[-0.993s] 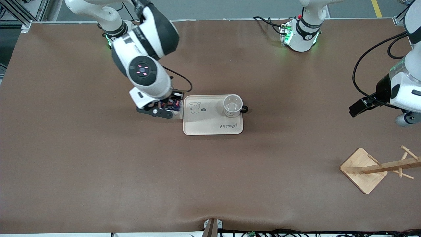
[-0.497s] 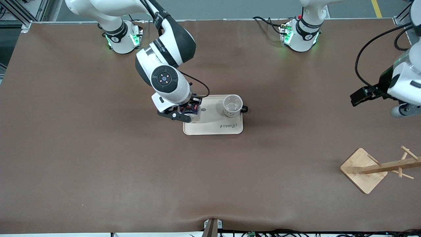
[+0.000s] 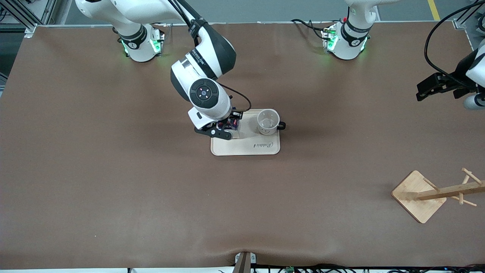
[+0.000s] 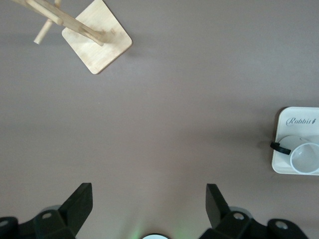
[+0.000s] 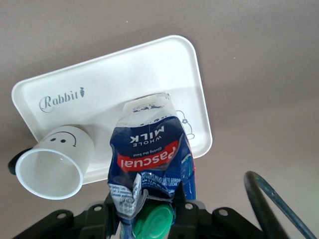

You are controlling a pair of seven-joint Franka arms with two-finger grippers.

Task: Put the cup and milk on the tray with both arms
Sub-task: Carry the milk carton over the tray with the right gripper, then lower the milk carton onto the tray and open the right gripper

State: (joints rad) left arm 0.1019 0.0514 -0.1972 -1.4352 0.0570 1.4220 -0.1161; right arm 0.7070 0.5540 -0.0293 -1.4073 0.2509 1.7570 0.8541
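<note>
**benchrat:** So working from the camera side outward, the nearest thing we saw was the wooden rack [image 3: 435, 194], standing on its square base down at the left arm's end of the brown surface [image 3: 113, 182]. Nothing touching it.

**mugwatcher:** Yep. Farther in, mid-surface, was the tray [image 3: 245, 148], cream, with the "Rabbit" lettering along its near edge. The cup [image 3: 268, 121] stood upright on it, at the end toward the left arm, black handle poking out past the rim.

**benchrat:** And the milk [image 5: 149, 154]? We only really got it from the right wrist view.

**mugwatcher:** Same. The right gripper [image 3: 226, 128] was over the tray's other end, the one toward the right arm, fingers clenched on the carton near its green cap. Carton looked crumpled there, pale bottom pointing down at the tray, beside the cup. We couldn't tell if it was touching the tray.

**benchrat:** Left gripper [image 4: 148, 206]?

**mugwatcher:** Up in the air over bare surface at the left arm's end, fingers spread wide, holding nothing. That arm was drawing back and up.
</note>
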